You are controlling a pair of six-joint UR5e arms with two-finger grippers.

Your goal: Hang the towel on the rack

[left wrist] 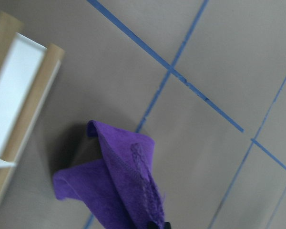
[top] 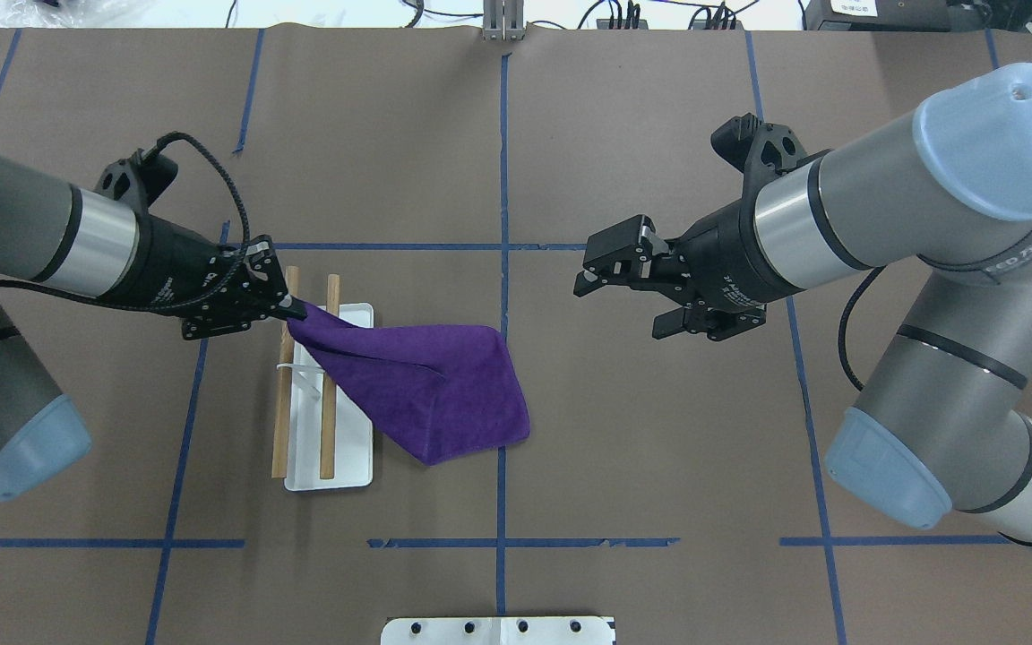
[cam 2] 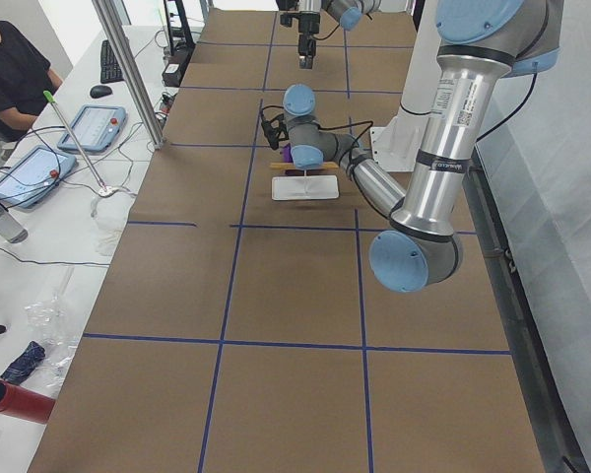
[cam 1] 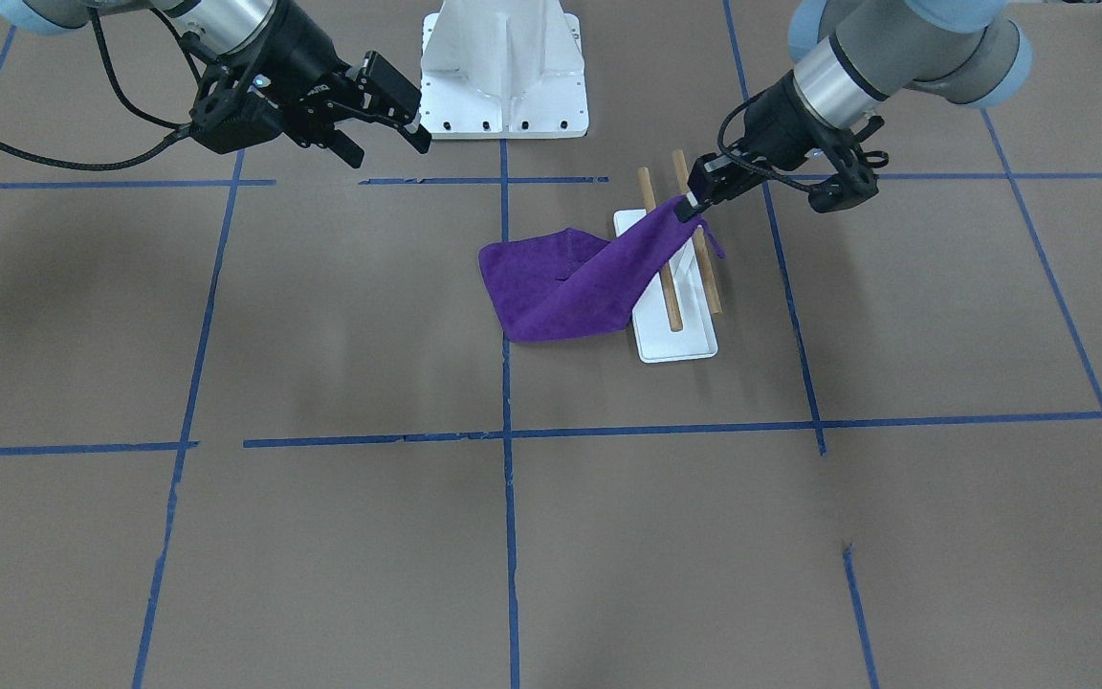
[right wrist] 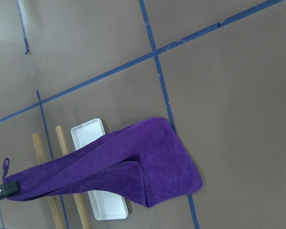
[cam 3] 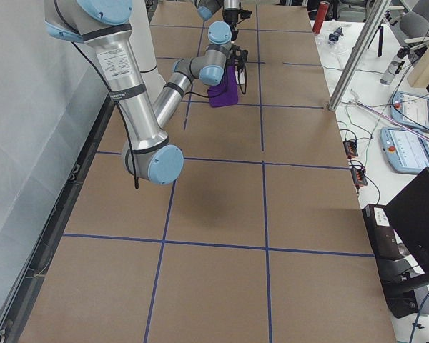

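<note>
My left gripper point(top: 294, 311) is clamped on one corner of the towel point(top: 426, 376), raised over the rack point(top: 337, 479), the cloth slanting across both dowels point(top: 328, 430) down to the tabletop point(top: 659, 448) just beside it, while my right gripper point(top: 621, 309) hangs well apart, jaws spread.

My left claw point(top: 296, 311) sits over the rack point(top: 337, 479), with the towel point(top: 426, 385) slanting over its dowels point(top: 329, 430). Open surface point(top: 659, 430) lies between the towel and my right claw point(top: 614, 291).
</note>
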